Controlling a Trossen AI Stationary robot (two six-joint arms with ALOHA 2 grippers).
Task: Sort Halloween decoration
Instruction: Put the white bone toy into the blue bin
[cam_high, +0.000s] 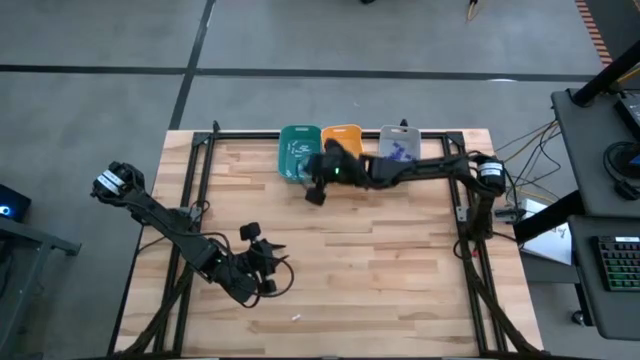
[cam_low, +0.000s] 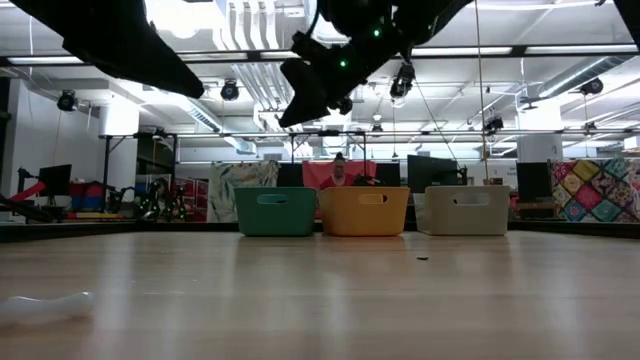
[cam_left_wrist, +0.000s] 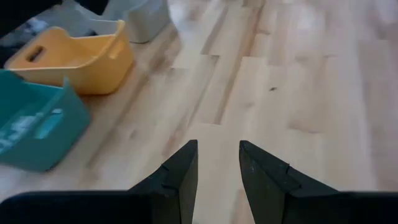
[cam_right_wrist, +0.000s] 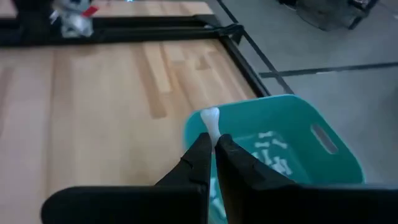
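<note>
While my right gripper hangs over the teal bin, it pinches a small white bone above more white bones inside. My left gripper waits with fingers parted above bare table.

Bright, even overhead light
Ceiling lamps glare in the low view; the pale wooden plank table blurs nearest the camera.
</note>
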